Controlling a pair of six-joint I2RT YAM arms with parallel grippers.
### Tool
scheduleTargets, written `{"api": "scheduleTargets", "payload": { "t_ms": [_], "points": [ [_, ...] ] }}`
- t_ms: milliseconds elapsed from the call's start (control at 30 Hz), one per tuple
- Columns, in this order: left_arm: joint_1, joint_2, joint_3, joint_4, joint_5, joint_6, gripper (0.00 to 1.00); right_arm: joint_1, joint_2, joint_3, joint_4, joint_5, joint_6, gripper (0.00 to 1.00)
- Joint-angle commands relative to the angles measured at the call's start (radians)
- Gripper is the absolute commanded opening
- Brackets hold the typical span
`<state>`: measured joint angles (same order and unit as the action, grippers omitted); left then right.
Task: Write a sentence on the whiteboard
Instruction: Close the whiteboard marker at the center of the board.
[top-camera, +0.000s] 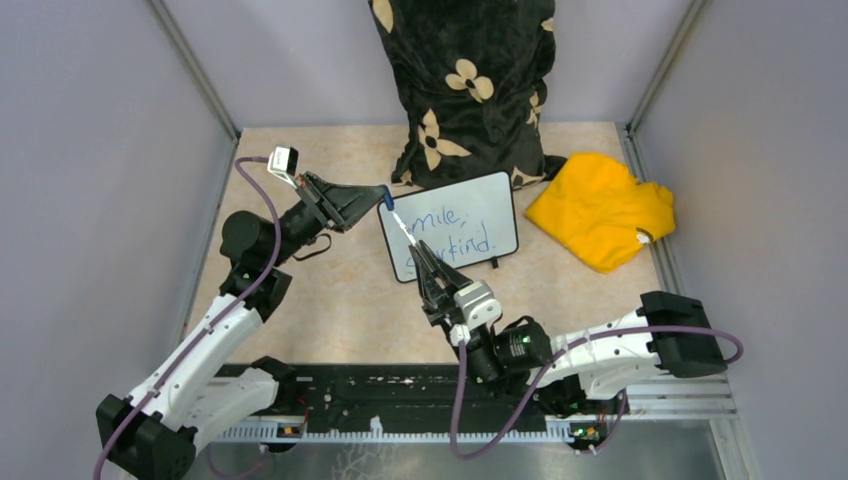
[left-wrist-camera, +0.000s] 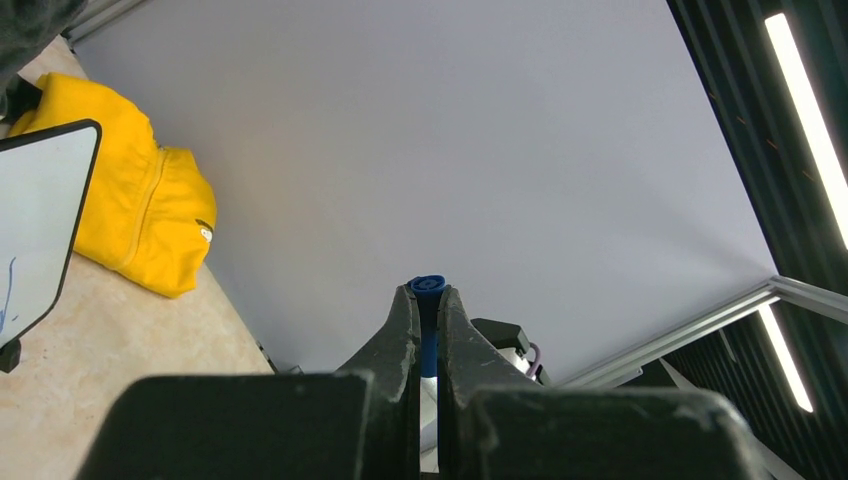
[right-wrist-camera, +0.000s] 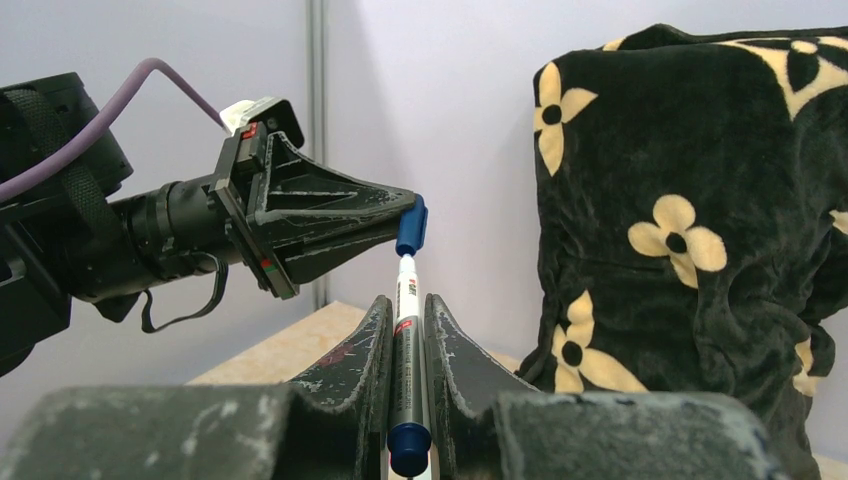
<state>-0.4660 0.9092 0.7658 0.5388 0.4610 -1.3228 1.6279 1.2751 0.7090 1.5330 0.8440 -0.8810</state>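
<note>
**A:** Whiteboard location?

**B:** Seen at centre of the top view, set on the tan table just in front of the black flowered cushion. A yellow cloth is laid just to its right.

**A:** Sentence readable?

**B:** Partly. Blue writing in two lines is seen: "mile," above, "kind." below. The left end of both lines is covered by the marker and the arm behind it.

**A:** Right gripper?

**B:** Fingers are drawn in narrow, clamped on the marker barrel. The barrel is pointed up and away in the wrist view, over the board's left edge in the top view.

**A:** Left gripper?

**B:** Fingers are pinched tight on a blue cap. It is brought in from the left of the frame, fingertips above the board's upper left corner.

**A:** Cap against marker?

**B:** The cap is met by the marker's white far end. How far it is seated cannot be told.
</note>
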Motion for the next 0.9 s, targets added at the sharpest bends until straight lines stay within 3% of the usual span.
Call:
{"api": "scheduleTargets", "payload": {
  "t_ms": [0,400,867],
  "points": [
    [-0.018,-0.015,-0.009,-0.026,0.069,0.016,0.00,-0.002,-0.049,0.037,0.161,-0.020,0.007,0.00],
    [-0.018,-0.029,-0.036,0.099,-0.036,-0.166,0.00,-0.002,-0.060,0.027,0.138,-0.017,0.037,0.00],
    [-0.034,0.016,-0.046,0.175,0.015,-0.257,0.00,-0.005,-0.004,0.053,0.188,-0.043,0.019,0.00]
  ]
}}
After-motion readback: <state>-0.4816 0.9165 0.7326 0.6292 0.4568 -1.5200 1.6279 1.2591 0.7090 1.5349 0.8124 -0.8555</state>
